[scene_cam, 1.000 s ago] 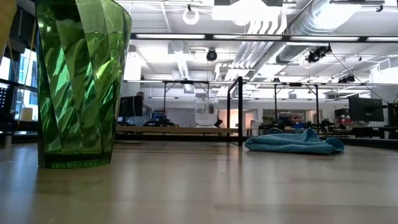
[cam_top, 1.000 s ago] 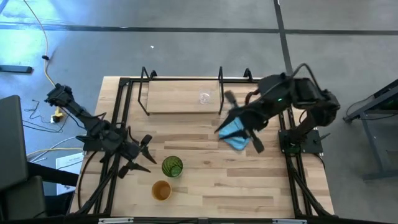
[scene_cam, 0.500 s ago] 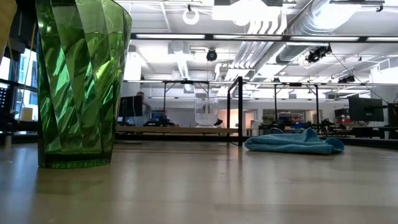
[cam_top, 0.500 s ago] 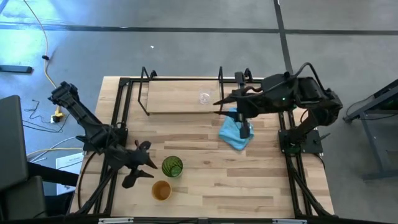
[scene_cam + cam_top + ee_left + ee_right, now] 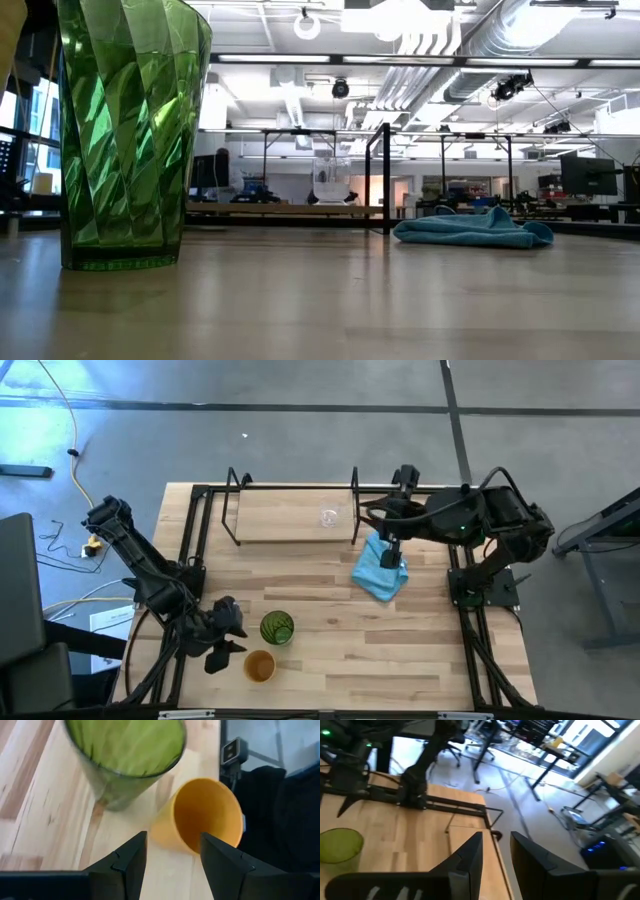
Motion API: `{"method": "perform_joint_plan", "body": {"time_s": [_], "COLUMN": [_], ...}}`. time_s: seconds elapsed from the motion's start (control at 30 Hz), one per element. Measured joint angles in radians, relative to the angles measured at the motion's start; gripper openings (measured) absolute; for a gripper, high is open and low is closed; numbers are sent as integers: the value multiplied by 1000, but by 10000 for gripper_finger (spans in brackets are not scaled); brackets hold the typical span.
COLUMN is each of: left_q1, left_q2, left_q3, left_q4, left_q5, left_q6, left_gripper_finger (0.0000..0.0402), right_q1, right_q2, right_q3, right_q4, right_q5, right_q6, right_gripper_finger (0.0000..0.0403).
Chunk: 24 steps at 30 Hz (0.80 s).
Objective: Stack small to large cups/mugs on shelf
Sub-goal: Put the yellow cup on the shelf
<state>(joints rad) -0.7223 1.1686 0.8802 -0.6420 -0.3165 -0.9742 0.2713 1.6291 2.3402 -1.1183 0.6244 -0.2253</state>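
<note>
- The left gripper point(image 5: 228, 648) had swung in over the last second from a spot farther up the wooden bench point(image 5: 330, 660) and now hovered beside the mid-sized orange-tan cup point(image 5: 259, 666). Its fingers point(image 5: 129, 860) were spread, with the cup's open mouth framed between them but not yet pinched.
- The taller translucent green faceted cup point(image 5: 277, 628) stood upright just beside the orange-tan one, near the bench's front-left part; neither had shifted.
- The right gripper point(image 5: 392, 532) had shifted toward the back edge of the light blue crumpled cloth point(image 5: 380, 571) and now hovered near the right end of the low light-wood shelf point(image 5: 280, 520). Its fingers point(image 5: 470, 855) stood slightly apart, holding nothing.
- The small clear glass cup point(image 5: 329, 517) stood on the shelf.
- My reading: the smallest cup looked placed, and the orange-tan one was likely the next grasp.
</note>
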Motion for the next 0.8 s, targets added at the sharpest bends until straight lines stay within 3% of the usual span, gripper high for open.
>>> {"method": "perform_joint_plan", "body": {"time_s": [0.53,0.8], "left_q1": [2,3], "left_q2": [117,150], "left_q3": [26,27], "left_q4": [-15,5], "left_q5": [56,62], "left_q6": [-190,-186], "left_gripper_finger": [168,168], "right_q1": [38,38], "right_q2": [-8,-8], "right_q3": [0,0], "right_q4": [-118,-143], "right_q5": [242,257], "right_q6": [61,71], "right_gripper_finger": [92,92]}}
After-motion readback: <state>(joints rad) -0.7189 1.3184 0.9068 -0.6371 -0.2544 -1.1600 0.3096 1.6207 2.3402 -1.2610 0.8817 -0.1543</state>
